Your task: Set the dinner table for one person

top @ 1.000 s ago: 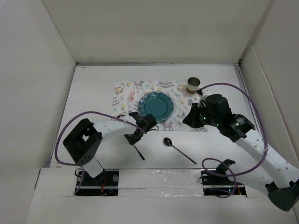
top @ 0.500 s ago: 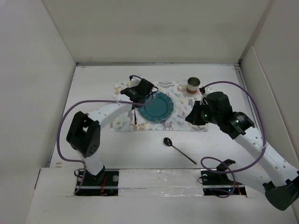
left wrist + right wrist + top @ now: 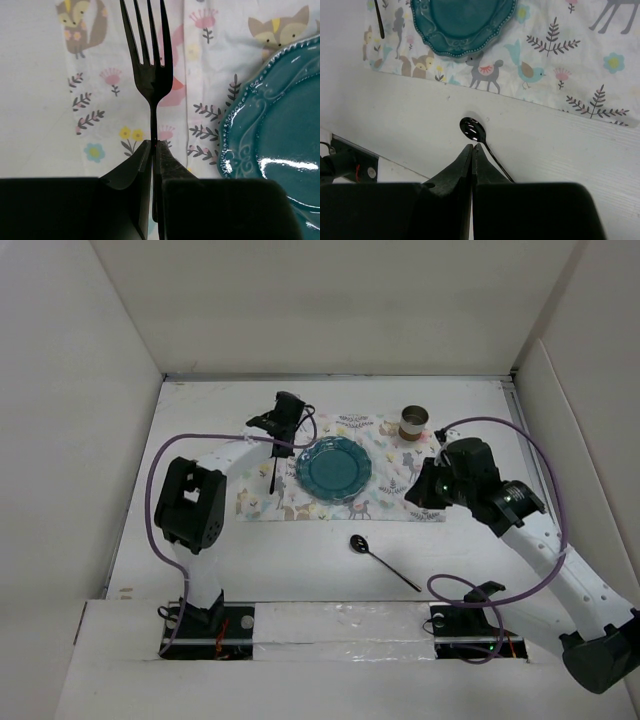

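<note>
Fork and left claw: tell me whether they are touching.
Touching. The left wrist view shows the left claw shut on the handle of the fork, with the tines sticking out over the placemat.

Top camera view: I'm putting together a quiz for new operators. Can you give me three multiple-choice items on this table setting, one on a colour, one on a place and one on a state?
1. What colour is the plate?
A red
B yellow
C teal

2. Where does the spoon lie?
A on the bare table, in front of the mat
B on the plate
C on the mat

3. What is the left claw doing?
A open, empty
B shut on the fork
C shut on the spoon

Answers:
1. C: its glaze is teal in every view.
2. A: plain white surface surrounds it.
3. B: the wrist view shows the handle pinched.
</note>
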Motion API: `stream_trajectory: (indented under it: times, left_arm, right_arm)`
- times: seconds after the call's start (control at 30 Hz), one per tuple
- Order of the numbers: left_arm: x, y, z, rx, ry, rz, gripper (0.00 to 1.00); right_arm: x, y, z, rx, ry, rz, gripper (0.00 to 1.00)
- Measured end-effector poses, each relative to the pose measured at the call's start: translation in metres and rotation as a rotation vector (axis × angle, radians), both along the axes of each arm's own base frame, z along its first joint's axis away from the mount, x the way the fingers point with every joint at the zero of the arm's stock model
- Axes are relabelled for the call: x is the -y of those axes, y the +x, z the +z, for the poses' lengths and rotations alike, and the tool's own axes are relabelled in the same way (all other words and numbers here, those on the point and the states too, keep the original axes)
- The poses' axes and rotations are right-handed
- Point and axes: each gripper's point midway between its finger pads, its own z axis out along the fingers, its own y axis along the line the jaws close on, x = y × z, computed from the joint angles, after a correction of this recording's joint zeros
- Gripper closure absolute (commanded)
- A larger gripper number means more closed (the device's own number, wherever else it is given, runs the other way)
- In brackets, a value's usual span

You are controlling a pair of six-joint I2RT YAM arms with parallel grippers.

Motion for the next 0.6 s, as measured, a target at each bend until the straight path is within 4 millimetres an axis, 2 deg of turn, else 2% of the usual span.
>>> stream_trajectory:
  times: [0.1, 0.27, 0.37, 0.47, 0.5, 0.57, 0.6]
  left_arm:
    - [0.005, -0.002, -0.016, -0.043, 0.007, -0.032, 1.00]
    - [0.007, -0.001, -0.032, -0.077, 0.012, -0.046, 1.00]
    - [0.005, 0.003, -0.039, -0.087, 0.011, -0.038, 1.00]
    - [0.000, 0.006, -0.047, -0.101, 0.017, -0.023, 1.00]
    - [-0.002, 0.006, -0.049, -0.104, 0.019, -0.019, 1.00]
    - [-0.006, 0.008, -0.054, -0.114, 0.022, -0.009, 1.00]
    - [-0.007, 0.009, -0.056, -0.117, 0.023, -0.004, 1.00]
  right_arm:
    - [0.001, -0.003, -0.008, -0.025, -0.011, 0.002, 0.96]
    - [0.003, -0.009, -0.024, -0.063, -0.029, 0.003, 0.93]
    - [0.002, -0.015, -0.032, -0.090, -0.039, 0.012, 0.85]
    - [-0.003, -0.021, -0.036, -0.110, -0.043, 0.039, 0.73]
    - [-0.006, -0.023, -0.038, -0.118, -0.046, 0.049, 0.66]
    - [-0.011, -0.027, -0.043, -0.141, -0.055, 0.070, 0.61]
    - [-0.014, -0.029, -0.046, -0.154, -0.059, 0.081, 0.55]
